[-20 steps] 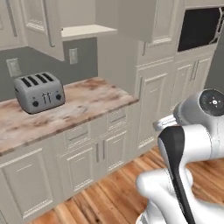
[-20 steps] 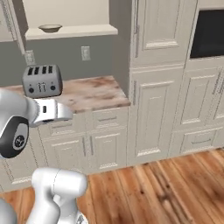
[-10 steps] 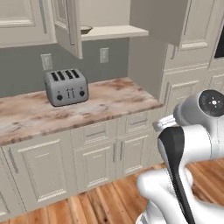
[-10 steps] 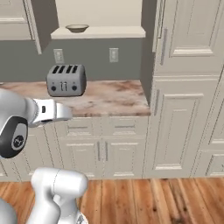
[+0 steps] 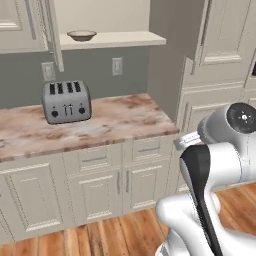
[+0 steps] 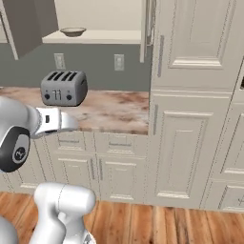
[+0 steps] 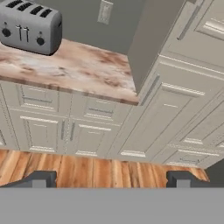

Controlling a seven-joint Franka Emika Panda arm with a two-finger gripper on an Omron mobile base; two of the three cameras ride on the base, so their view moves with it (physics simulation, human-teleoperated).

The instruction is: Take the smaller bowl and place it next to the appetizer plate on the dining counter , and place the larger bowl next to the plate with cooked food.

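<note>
While wide open, hand [image 7: 111, 177] empty

Bowl [image 5: 81, 35] on open shelf [image 5: 125, 39] above toaster [image 5: 66, 101]

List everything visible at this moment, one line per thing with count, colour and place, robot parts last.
bowl: one, cream with a darker rim, on the open shelf above the worktop; which of the two bowls it is cannot be told.
toaster: one, grey, four slots, on the worktop against the wall.
worktop: one, beige and reddish-brown marbled, on the cream cabinets.
wall outlets: two, pale, on the grey wall behind the toaster.
cabinets: cream panelled, below the worktop and tall at its right.
floor: wood planks.
gripper: one, dark fingertips, open, holding nothing, facing the lower cabinets.
</note>
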